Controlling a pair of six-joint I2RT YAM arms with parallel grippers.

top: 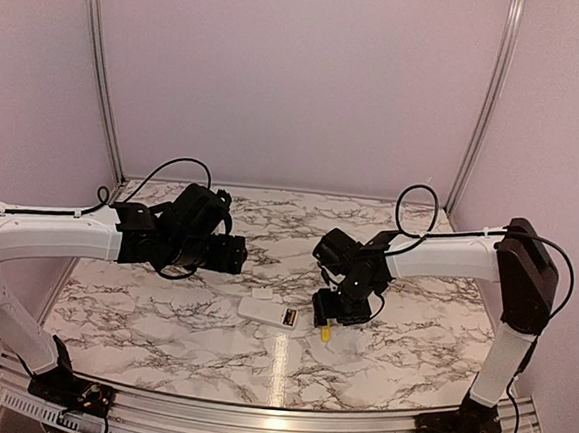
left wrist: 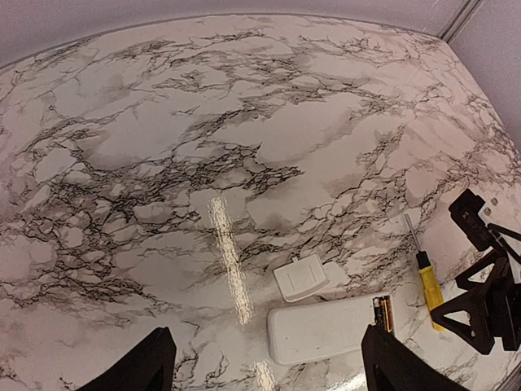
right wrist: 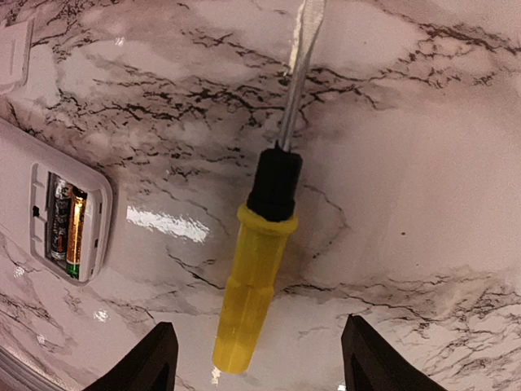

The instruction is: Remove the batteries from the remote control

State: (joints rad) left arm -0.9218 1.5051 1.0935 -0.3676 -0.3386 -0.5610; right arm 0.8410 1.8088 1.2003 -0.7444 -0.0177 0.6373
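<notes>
The white remote control (top: 265,312) lies flat on the marble table, its battery recess open at its right end. Two dark batteries (right wrist: 65,224) with brassy ends sit side by side in the recess; they also show in the left wrist view (left wrist: 383,314). The remote (left wrist: 326,327) lies below and to the right of my left gripper's open fingers. My left gripper (top: 236,254) is open and empty, above and to the left of the remote. My right gripper (right wrist: 262,358) is open, low over the table just right of the remote, its fingers either side of a screwdriver's handle without touching it.
A yellow-handled screwdriver (right wrist: 260,269) with a black collar and metal shaft lies on the table right of the remote. The detached white battery cover (left wrist: 300,278) lies just behind the remote. Pale walls and metal posts close off the table's back and sides.
</notes>
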